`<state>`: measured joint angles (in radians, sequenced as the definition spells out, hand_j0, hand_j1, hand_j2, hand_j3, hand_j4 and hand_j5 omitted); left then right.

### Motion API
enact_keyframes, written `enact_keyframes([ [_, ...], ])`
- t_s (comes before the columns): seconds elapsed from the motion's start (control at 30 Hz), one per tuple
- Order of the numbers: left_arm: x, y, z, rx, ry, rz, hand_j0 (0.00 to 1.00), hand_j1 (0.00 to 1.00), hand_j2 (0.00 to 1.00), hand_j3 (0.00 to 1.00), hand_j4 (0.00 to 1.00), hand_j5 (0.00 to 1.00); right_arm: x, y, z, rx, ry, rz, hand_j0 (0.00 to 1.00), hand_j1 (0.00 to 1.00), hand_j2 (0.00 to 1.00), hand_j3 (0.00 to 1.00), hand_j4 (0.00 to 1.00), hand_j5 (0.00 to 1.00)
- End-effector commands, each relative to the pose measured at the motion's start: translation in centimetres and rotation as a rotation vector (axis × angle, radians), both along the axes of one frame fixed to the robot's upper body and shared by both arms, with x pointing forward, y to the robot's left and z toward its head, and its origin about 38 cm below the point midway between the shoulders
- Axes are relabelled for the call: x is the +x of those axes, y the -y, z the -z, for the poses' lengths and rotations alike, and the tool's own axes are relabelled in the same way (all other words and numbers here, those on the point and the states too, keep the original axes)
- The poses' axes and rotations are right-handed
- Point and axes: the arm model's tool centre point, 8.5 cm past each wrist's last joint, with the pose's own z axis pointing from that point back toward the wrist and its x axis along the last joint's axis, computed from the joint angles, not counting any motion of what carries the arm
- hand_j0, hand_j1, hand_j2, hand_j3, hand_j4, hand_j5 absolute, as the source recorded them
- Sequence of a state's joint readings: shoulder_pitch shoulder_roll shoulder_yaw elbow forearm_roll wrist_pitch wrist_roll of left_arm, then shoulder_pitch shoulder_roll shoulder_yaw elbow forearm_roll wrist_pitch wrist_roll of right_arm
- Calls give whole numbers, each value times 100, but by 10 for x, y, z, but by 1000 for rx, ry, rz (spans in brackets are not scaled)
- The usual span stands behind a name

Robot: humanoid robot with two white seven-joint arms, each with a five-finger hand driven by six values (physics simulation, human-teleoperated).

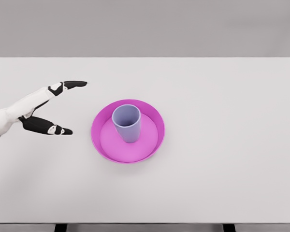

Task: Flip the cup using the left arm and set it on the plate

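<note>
A pale blue-grey cup (127,123) stands upright, mouth up, inside the magenta plate (150,145) near the middle of the white table. My left hand (67,107) hovers to the left of the plate, well apart from it. Its fingers (75,84) are spread out straight, with the thumb (55,129) held wide below them, and nothing is between them. The right arm is out of view.
The white table (222,106) fills the view, with its far edge at the top and its front edge along the bottom. Dark table legs (61,227) show under the front edge.
</note>
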<state>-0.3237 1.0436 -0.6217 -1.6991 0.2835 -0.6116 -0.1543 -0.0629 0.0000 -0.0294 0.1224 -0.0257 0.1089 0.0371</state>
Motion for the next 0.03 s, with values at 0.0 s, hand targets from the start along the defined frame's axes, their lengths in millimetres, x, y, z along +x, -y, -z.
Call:
enact_keyframes([
  [0.0, 1, -3, -1, -1, -2, -9, 100, 100, 100, 100, 100, 100, 0, 0, 0, 0, -1, -1, 100, 100, 100, 100, 100, 100],
])
